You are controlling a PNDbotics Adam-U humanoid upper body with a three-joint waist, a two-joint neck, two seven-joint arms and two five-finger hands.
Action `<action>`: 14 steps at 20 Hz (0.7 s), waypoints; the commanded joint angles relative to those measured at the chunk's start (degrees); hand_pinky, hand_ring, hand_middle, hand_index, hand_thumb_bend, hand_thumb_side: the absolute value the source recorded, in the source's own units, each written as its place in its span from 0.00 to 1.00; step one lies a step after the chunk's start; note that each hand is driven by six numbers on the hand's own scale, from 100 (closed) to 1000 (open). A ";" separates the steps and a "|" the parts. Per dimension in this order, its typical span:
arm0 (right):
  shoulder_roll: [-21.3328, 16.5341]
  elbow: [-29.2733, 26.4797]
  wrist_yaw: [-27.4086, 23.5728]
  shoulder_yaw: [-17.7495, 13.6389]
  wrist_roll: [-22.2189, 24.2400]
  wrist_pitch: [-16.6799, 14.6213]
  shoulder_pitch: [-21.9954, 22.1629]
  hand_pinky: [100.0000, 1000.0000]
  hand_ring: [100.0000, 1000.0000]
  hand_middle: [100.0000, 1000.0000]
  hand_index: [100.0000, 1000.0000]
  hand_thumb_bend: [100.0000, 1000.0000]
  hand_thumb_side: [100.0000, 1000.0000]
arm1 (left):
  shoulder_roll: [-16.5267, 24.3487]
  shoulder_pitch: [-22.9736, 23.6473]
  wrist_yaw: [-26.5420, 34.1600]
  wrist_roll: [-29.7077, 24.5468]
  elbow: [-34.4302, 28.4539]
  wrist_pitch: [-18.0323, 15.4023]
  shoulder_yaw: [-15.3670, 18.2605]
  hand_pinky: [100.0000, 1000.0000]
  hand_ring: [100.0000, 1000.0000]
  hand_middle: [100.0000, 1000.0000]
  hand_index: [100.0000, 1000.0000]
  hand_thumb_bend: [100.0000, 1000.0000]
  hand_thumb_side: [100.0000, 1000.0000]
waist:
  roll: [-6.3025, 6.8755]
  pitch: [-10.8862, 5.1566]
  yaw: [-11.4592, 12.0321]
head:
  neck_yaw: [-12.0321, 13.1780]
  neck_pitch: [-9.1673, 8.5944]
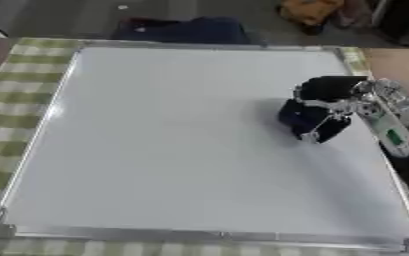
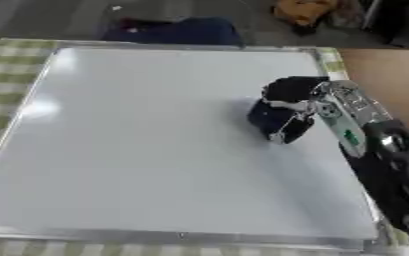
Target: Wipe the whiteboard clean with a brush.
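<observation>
Whiteboard (image 1: 172,150) lies flat on a green-checked tablecloth (image 1: 15,100), filling most of the table; its surface looks white, no marks visible. Right hand (image 1: 330,102) comes in from the right, fingers curled down around a dark brush (image 1: 308,120), which sits on the board's right side, roughly mid-depth, touching the surface. Silver wrist and black forearm (image 2: 391,160) trail toward the near right. Dark bundle (image 1: 186,30) beyond the far edge.

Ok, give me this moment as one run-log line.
right hand: fingers curled round dark brush | brush: on whiteboard, right side | board: no marks visible | left hand: not in view
</observation>
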 commanded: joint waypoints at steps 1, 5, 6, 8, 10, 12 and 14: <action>-2.25 0.64 -0.06 -0.59 0.02 0.21 -0.37 0.12 0.14 0.00 0.16 0.00 0.13 | 1.02 -0.52 -0.22 -0.09 -1.11 -0.20 0.36 0.39 0.47 0.47 0.47 0.03 0.93 | 0.32 -0.95 0.06 | -0.05 -0.30; -2.36 0.69 -0.19 -0.65 -0.23 0.83 -0.59 0.12 0.13 0.00 0.16 0.00 0.13 | 1.01 -0.54 -0.21 -0.13 -1.11 -0.15 0.32 0.39 0.47 0.47 0.47 0.03 0.94 | 0.28 -0.94 0.14 | -0.24 -0.77; -2.29 0.64 -0.20 -0.57 -0.25 0.82 -0.60 0.12 0.13 0.00 0.16 0.00 0.13 | 0.99 -0.54 -0.21 -0.16 -1.11 -0.11 0.30 0.39 0.47 0.47 0.47 0.03 0.94 | 0.25 -0.92 0.13 | -0.26 -0.85; -2.08 0.42 -0.23 -0.42 -0.23 0.72 -0.61 0.12 0.13 0.00 0.16 0.00 0.13 | 0.96 -0.59 -0.21 -0.21 -1.11 -0.04 0.28 0.39 0.47 0.47 0.47 0.03 0.94 | 0.19 -0.90 0.13 | -0.26 -0.98; -1.77 -0.12 -0.42 -0.18 -0.18 0.43 -0.56 0.11 0.13 0.00 0.15 0.00 0.13 | 0.97 -0.64 -0.21 -0.25 -1.11 -0.02 0.26 0.39 0.47 0.47 0.47 0.03 0.94 | 0.13 -0.90 0.12 | -0.21 -1.02; -1.22 -1.12 -0.89 0.12 0.00 0.05 -0.48 0.11 0.12 0.00 0.15 0.00 0.13 | 0.97 -0.68 -0.20 -0.25 -1.11 0.02 0.27 0.39 0.47 0.47 0.47 0.03 0.93 | 0.06 -0.94 0.10 | -0.21 -1.05; -0.59 -2.50 -1.60 0.34 0.16 -0.11 -0.38 0.10 0.12 0.00 0.14 0.00 0.13 | 0.97 -0.71 -0.19 -0.24 -1.11 0.05 0.27 0.39 0.47 0.47 0.47 0.03 0.93 | 0.02 -1.03 0.08 | -0.13 -1.07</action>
